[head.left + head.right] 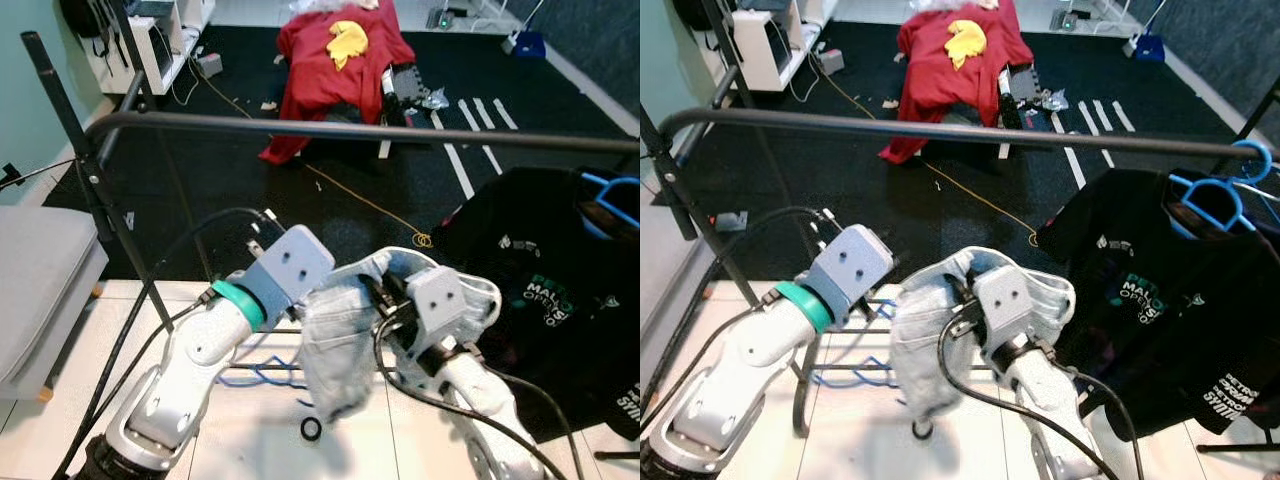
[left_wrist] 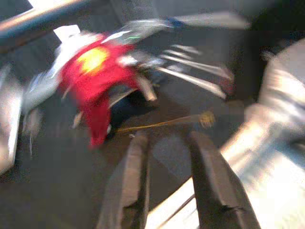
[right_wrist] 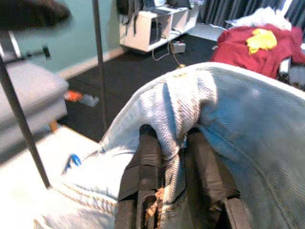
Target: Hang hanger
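Denim fills my right hand [image 3: 174, 157]: its two fingers are pinched shut on a fold of the pale jeans [image 1: 335, 345], held up below the clothes rail [image 1: 360, 130] so, I judge, they can be brought up to it. I cannot make out a hanger inside the denim. My left hand [image 2: 167, 176] hangs just beside the cloth with its fingers parted and nothing between them, probably ready to steady the garment. A black T-shirt [image 1: 1150, 300] already hangs on a blue hanger [image 1: 1225, 195] at the rail's right end, so the free stretch lies to the left.
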You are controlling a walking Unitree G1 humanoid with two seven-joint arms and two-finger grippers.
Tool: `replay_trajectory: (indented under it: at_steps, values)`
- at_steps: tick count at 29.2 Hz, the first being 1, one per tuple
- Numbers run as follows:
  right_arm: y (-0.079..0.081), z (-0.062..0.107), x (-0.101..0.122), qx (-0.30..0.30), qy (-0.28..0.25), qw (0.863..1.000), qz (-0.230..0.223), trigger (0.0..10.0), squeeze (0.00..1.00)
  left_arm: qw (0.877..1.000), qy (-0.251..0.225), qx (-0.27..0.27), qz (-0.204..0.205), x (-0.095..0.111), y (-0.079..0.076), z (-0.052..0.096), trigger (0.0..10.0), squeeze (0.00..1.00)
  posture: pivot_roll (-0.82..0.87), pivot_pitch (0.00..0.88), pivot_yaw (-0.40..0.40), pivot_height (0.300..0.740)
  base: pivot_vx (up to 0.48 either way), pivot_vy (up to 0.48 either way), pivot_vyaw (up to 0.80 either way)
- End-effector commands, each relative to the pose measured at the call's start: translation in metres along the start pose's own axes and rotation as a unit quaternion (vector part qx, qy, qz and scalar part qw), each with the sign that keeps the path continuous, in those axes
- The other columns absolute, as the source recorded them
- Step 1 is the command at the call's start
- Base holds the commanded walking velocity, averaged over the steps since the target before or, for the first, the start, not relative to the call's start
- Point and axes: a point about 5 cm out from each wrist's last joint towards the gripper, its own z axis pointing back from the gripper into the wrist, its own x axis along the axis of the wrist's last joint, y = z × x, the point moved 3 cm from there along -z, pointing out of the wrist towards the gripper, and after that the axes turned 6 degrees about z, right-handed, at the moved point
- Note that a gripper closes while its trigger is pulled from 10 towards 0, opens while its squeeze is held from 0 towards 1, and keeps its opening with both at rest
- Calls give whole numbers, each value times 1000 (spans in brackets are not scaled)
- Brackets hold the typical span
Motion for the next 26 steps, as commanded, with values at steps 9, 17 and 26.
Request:
replay_trajectory:
  at_steps: [9, 17, 26]
  values:
    - [-16, 48, 1, 60, 7, 987, -147, 0, 0, 987, 64, -1, 150, -27, -6, 19, 10000, 0, -150, 196, 74, 740, 0, 0, 0]
    - [-14, 71, 24, 150, -20, 957, -247, 0, 0, 974, 157, -26, 162, -68, -14, 38, 10000, 0, -156, 192, 77, 740, 0, 0, 0]
    - [-17, 89, 33, 246, 19, 955, -165, 0, 0, 970, 168, 4, 175, -76, -2, 49, 10000, 0, -158, 189, 80, 740, 0, 0, 0]
